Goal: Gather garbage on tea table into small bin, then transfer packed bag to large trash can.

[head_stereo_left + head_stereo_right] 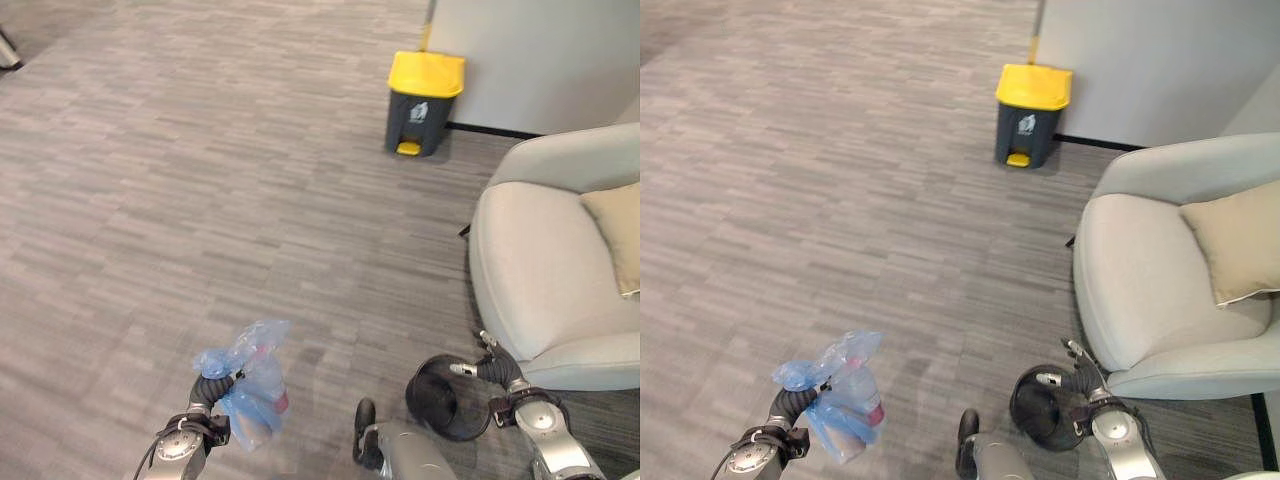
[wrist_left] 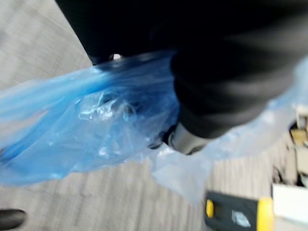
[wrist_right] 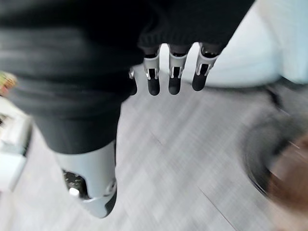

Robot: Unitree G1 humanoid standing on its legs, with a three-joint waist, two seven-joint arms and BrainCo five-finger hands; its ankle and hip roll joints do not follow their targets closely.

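Blue bag (image 1: 248,385) clamped in left hand (image 1: 205,390) | right hand (image 3: 173,72) fingers straight, empty | yellow-lidded trash can (image 1: 424,102) far ahead

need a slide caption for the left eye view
Left hand grips blue trash bag; yellow-lidded trash can stands across the carpet.

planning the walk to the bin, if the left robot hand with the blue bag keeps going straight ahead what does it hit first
The way looks free: ahead of the left robot hand holding the blue plastic bag lies bare grey carpet. The yellow-lidded dark grey trash can stands far ahead and off to the right, though depth is hard to judge.
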